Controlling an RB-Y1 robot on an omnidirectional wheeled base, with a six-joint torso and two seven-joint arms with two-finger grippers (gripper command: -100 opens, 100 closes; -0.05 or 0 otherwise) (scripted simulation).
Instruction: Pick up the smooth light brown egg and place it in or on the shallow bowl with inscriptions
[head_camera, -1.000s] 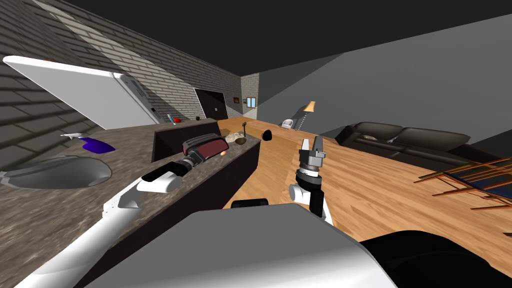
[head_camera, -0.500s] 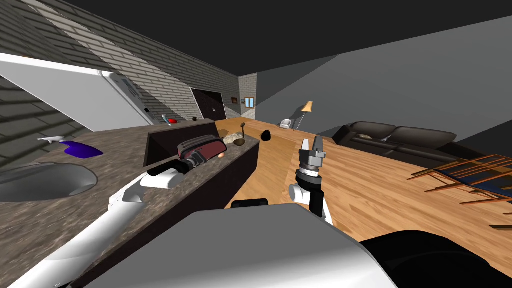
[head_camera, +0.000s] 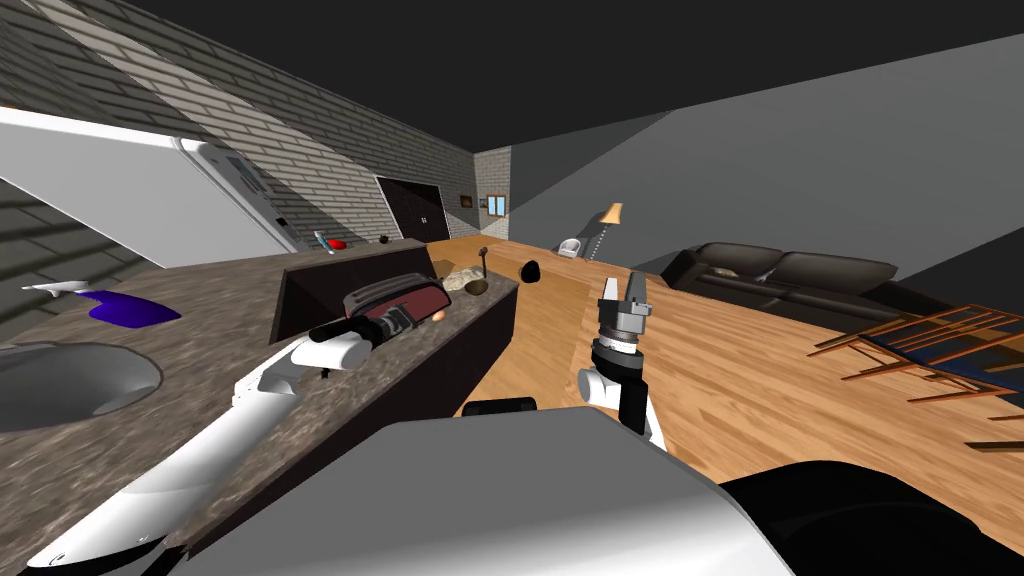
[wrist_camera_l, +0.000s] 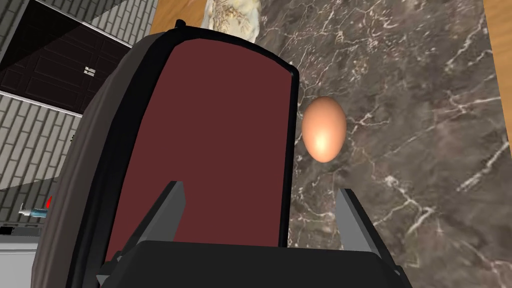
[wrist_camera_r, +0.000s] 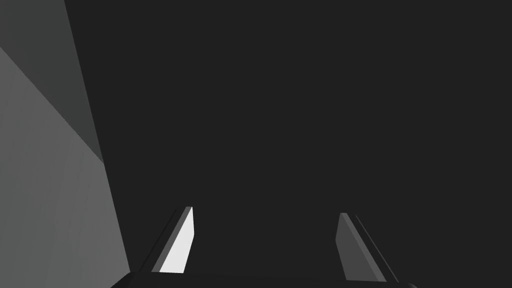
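Observation:
A smooth light brown egg (wrist_camera_l: 324, 129) lies on the dark marble counter (wrist_camera_l: 425, 125), right beside a dark red, black-rimmed appliance (wrist_camera_l: 200, 150). My left gripper (wrist_camera_l: 260, 215) is open just short of both; the egg sits ahead of it, toward one finger, and the appliance's edge is in line with the gap. In the head view the egg (head_camera: 438, 314) shows by the appliance (head_camera: 395, 295), with the left gripper (head_camera: 412, 314) at it. Farther along the counter stands a small brown bowl (head_camera: 477, 287). My right gripper (head_camera: 625, 295) points up over the wooden floor, open (wrist_camera_r: 265, 235).
A pale crumpled lump (head_camera: 460, 278) lies by the bowl. A sink (head_camera: 60, 375) and a purple object (head_camera: 125, 310) are on the counter to the left, under a large white appliance (head_camera: 130, 195). To the right are a dark sofa (head_camera: 790, 275) and a wooden rack (head_camera: 930, 350).
The whole head picture has slid left, so I have turned or moved along the counter. My left arm reaches a little farther toward the dark red appliance. The right arm holds still.

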